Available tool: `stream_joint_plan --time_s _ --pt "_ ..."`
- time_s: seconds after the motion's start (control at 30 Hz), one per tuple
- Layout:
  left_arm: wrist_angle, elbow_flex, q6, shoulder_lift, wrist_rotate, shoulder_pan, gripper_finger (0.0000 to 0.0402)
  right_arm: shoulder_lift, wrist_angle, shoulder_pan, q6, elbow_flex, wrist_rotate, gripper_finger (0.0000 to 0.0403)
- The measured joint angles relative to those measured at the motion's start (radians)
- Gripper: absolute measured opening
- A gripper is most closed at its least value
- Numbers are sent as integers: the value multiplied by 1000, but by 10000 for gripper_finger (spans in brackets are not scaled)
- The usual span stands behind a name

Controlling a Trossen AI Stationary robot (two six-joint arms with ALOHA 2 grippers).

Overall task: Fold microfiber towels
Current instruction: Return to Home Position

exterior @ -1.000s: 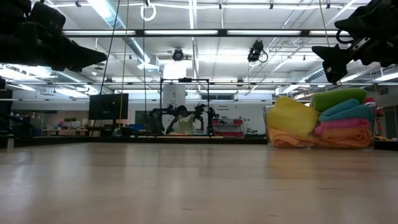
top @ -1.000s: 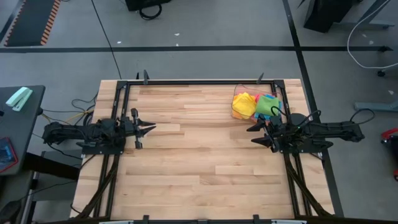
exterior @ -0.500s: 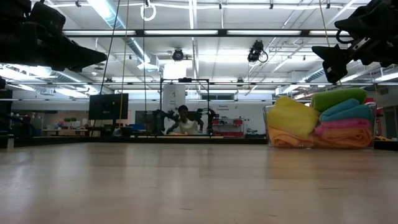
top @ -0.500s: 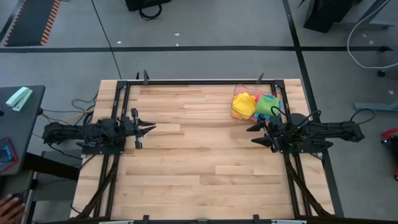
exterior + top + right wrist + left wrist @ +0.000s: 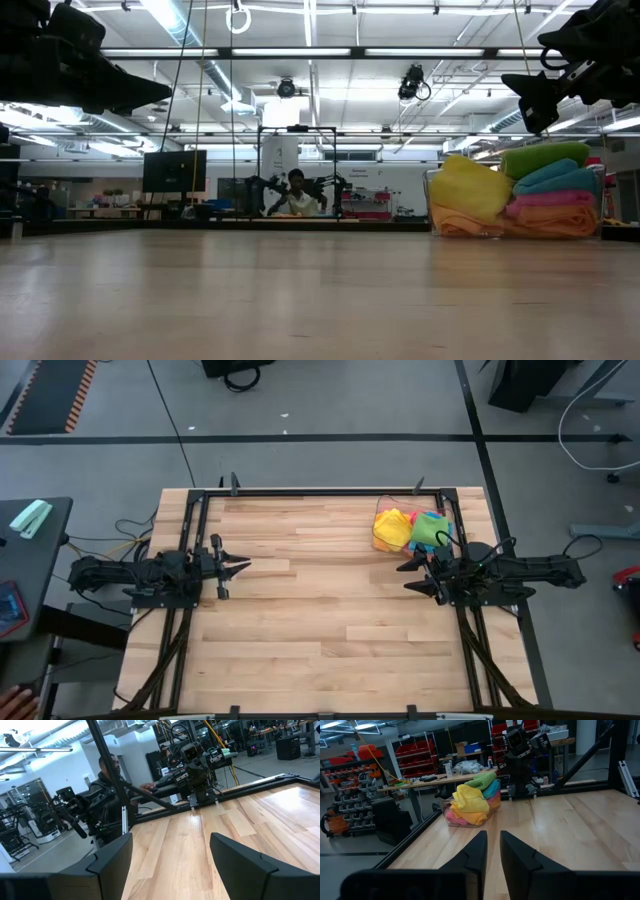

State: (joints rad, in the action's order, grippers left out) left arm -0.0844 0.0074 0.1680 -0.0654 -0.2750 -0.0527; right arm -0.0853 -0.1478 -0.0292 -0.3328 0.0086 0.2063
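high view: folded microfiber towels (image 5: 412, 528) sit stacked in the clear bin (image 5: 442, 809) at the 1 o'clock corner of the tabletop (image 5: 320, 630). right gripper (image 5: 407, 577), fingers spread and empty, is the nearer; the stack lies just beside it at 12 o'clock. left gripper (image 5: 243, 565), fingers pressed nearly together, waits well apart at 9 o'clock.

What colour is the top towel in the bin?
The top towel is green, clearest in the low view.
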Motion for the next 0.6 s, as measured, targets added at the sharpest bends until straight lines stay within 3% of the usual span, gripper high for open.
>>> stream_joint_plan --time_s 0.6 --pt "0 0 0 0 0 0 63 0 0 0 0 0 0 275"
